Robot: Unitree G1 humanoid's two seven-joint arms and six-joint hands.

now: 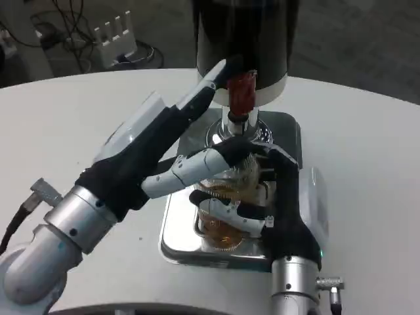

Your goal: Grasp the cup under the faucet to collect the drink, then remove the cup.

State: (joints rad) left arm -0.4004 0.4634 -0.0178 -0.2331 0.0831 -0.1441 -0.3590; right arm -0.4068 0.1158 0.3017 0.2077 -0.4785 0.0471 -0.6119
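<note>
A clear ribbed cup (226, 190) with amber drink in its bottom is held above the silver drip tray (180, 239), right under the chrome faucet (236, 125). My right hand (292, 197) grips the cup from the right, its thumb across the front and its fingers round the back. My left hand (151, 147) stretches up and to the right with straight fingers. Its fingertips (213, 75) touch the red tap handle (241, 92) of the black dispenser (243, 33), and its thumb (197, 164) lies across the cup's left side. Both hands hide much of the cup.
The dispenser stands at the far middle of the white round table (65, 125). Behind the table lie cables and a white router on the floor. Bare tabletop stretches left and right of the tray.
</note>
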